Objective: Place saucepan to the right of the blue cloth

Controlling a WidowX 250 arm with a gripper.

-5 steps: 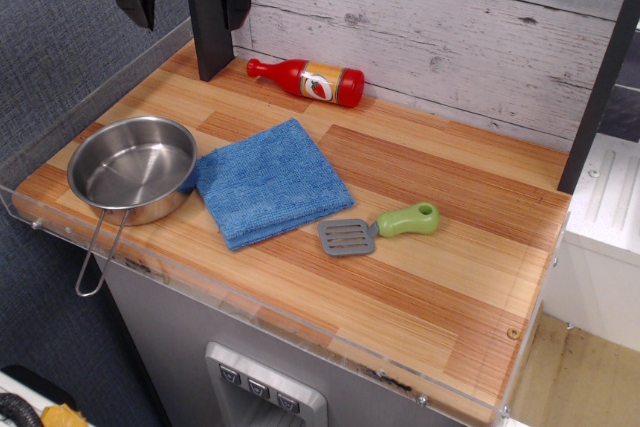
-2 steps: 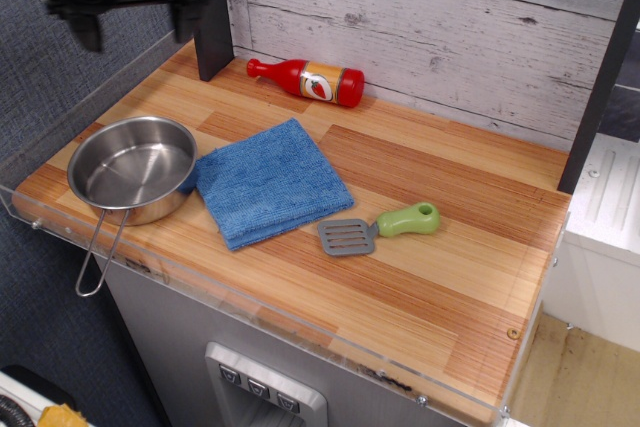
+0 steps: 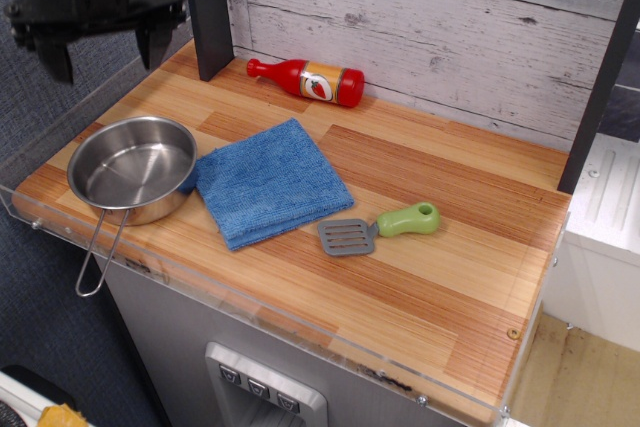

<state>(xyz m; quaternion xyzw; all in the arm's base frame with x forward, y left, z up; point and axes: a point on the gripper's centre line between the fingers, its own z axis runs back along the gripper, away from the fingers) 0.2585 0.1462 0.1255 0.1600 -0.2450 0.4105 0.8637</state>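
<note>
observation.image view: taking the blue cloth (image 3: 272,181) as reference, lying folded flat near the middle-left of the wooden counter (image 3: 450,247). Saucepan (image 3: 133,167) is sitting upright just to the cloth's left, rim touching or slightly overlapping the cloth's left edge, can't tell which. Its wire-loop handle (image 3: 100,254) is pointing toward the front and sticking out past the counter's front edge. Pan is looking empty. Gripper (image 3: 100,52) is hanging in the air well up and to the left of the cloth, above the pan's far side and the counter's left rear corner, touching nothing; two dark fingers are pointing down and standing spread apart, so it's reading as open with nothing between them. Grey spatula with a green handle (image 3: 378,228) is lying just right of the cloth's front corner, blade toward the cloth. Red sauce bottle (image 3: 308,79) is lying on its side behind the cloth, against the plank wall (image 3: 450,37).
</note>
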